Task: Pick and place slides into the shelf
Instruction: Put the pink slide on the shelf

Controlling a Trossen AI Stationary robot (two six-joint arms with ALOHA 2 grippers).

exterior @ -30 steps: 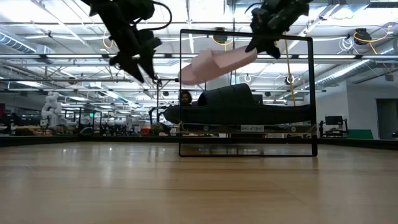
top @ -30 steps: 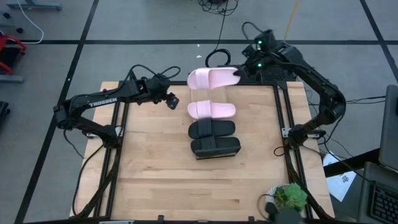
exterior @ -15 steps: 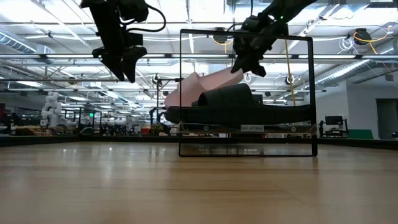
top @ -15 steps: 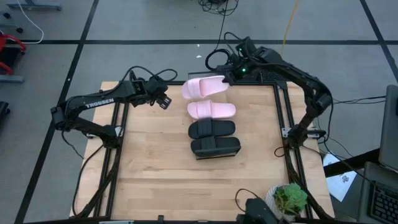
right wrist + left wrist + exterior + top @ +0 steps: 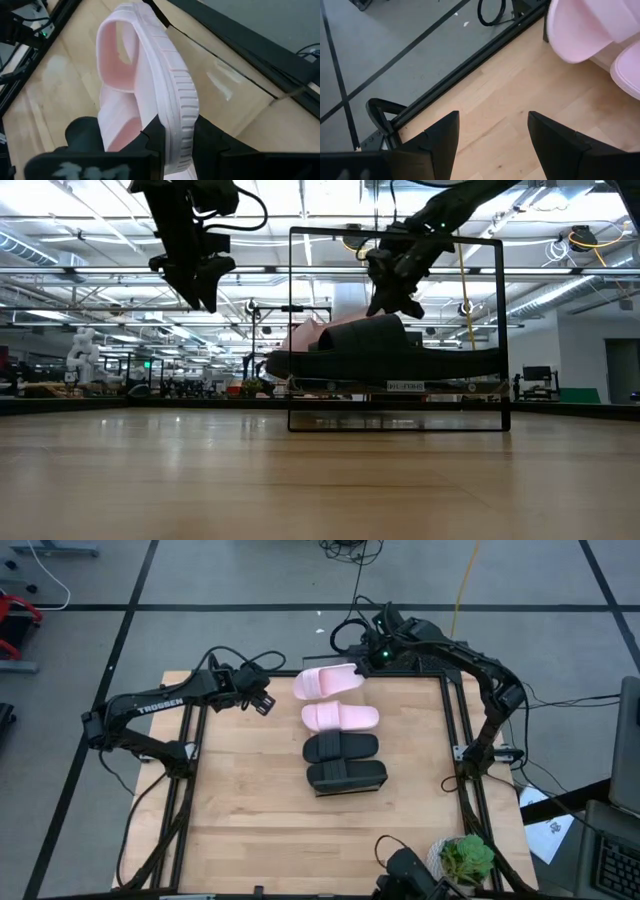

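A pale pink slide [image 5: 326,682] hangs at the far end of the row, my right gripper [image 5: 364,666] shut on it. Nearer lie a second pink slide [image 5: 340,717] and two black slides [image 5: 341,747] [image 5: 346,776], soles down on the shelf [image 5: 440,387]. In the low view the held slide [image 5: 303,337] shows behind a black one [image 5: 380,350], inside the shelf's dark frame [image 5: 500,320]. My left gripper [image 5: 262,700] hovers open to the left of the slides, holding nothing. My right gripper pinches the pink slide's sole at its right-hand end [image 5: 176,131], one finger [image 5: 152,142] on the footbed side and the other on the underside. The fingers slant down from the far right, along the slide. The slide slopes down toward the left; whether its low end touches the shelf is hidden.
Dark metal rails [image 5: 456,730] run along the tabletop's left and right sides. Cables [image 5: 349,635] lie just beyond the far edge. A green plant [image 5: 466,858] stands at the near right corner. Bare wood [image 5: 250,800] lies left of and in front of the slides.
My right gripper has come down and toward the table's left with the pink slide. The slide, earlier high above the shelf's far end, now hangs low behind the black slides, its left end tipped down. My left gripper has turned a little.
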